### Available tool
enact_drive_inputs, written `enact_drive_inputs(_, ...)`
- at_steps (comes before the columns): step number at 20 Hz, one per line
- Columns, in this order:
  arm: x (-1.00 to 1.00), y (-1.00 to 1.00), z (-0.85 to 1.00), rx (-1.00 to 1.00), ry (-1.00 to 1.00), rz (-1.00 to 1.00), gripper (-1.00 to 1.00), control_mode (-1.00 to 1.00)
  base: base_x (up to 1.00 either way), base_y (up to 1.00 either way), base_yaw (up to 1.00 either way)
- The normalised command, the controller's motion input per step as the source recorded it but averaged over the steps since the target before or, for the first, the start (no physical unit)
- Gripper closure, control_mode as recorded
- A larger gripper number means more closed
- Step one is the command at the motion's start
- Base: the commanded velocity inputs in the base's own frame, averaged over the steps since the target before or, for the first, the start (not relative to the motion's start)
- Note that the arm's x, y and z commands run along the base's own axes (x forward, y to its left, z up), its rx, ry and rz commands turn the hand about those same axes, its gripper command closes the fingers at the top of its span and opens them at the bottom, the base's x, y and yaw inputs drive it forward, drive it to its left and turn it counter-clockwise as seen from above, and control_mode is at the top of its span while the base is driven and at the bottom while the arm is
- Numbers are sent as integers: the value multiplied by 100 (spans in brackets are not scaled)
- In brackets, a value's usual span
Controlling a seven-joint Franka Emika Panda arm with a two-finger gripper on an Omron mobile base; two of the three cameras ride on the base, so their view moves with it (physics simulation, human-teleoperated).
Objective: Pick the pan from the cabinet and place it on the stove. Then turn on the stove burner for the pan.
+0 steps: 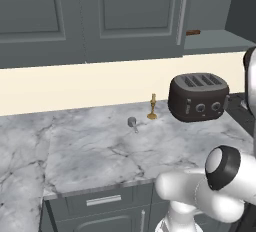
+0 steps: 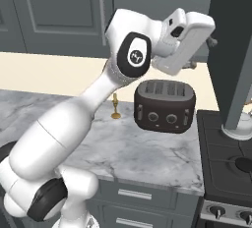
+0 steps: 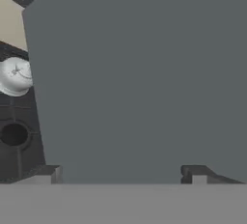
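This is a home kitchen. A grey-veined marble countertop [image 1: 100,151] runs under dark grey wall cabinets [image 1: 90,16] with panelled doors, with drawers [image 2: 133,195] below it. A dark four-slot toaster [image 2: 165,105] stands on the marble beside a black stove [image 2: 226,168] with burners and front knobs.

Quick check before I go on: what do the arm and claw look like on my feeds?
The arm is glossy white, built of rounded segments with dark joint bands and a round dark cap bearing a small white mark. The claw has two small, squarish dark-grey finger tips.
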Motion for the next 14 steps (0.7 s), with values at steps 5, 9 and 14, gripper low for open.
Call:
enact_drive_inputs(5, -7, 76, 0, 12, -15, 15, -100, -100, 0, 0, 0)
enact_drive_inputs(9, -3, 89, 0, 10, -22, 15, -100, -100, 0, 0, 0)
enact_drive_inputs(14, 0, 93, 0, 10, -26, 15, -100, -100, 0, 0, 0)
